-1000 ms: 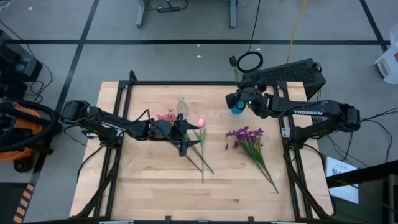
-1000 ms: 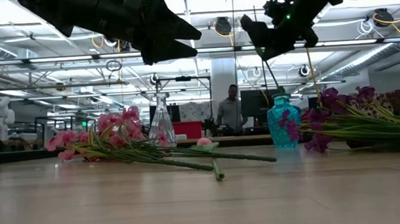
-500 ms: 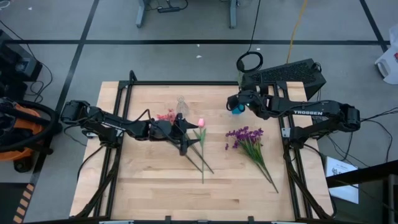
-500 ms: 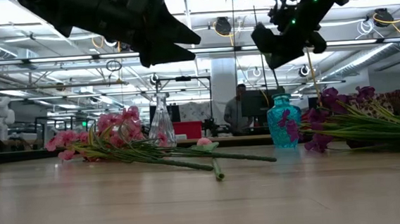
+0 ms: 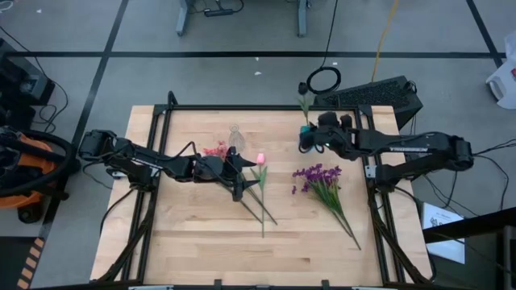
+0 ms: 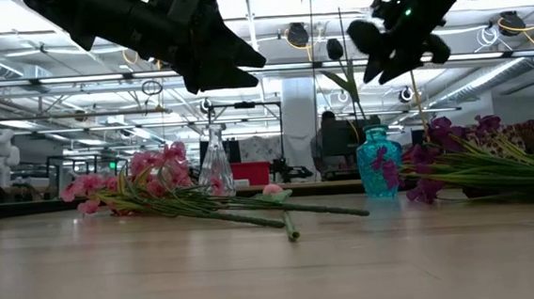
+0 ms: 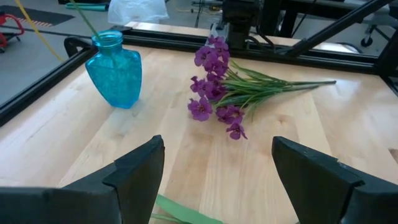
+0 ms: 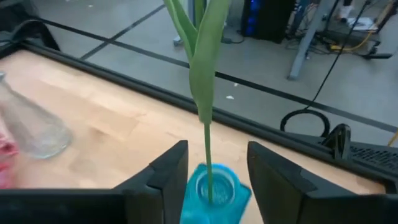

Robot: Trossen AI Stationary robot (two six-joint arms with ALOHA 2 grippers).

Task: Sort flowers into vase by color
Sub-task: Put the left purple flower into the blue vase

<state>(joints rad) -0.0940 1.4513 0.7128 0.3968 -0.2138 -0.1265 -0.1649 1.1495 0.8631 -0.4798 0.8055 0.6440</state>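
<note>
Flowers: we see the right gripper (image 8: 211, 180) w/ fingers parted around a green stem (image 8: 206, 93), not clamped, directly above the blue vase (image 7: 114, 70); stem stands in the vase neck. Left gripper (image 7: 214, 180) hangs wide apart, empty, over pink sprays (image 5: 216, 150) & tulip (image 5: 260, 159). Clear glass vase (image 6: 215, 162) beside them. Purple bunch (image 5: 322, 179) lies on the table (image 5: 193, 234), near the blue vase.

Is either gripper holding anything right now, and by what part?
Nothing. The right gripper stands open around the stem in the blue vase; the left gripper is open too.
</note>
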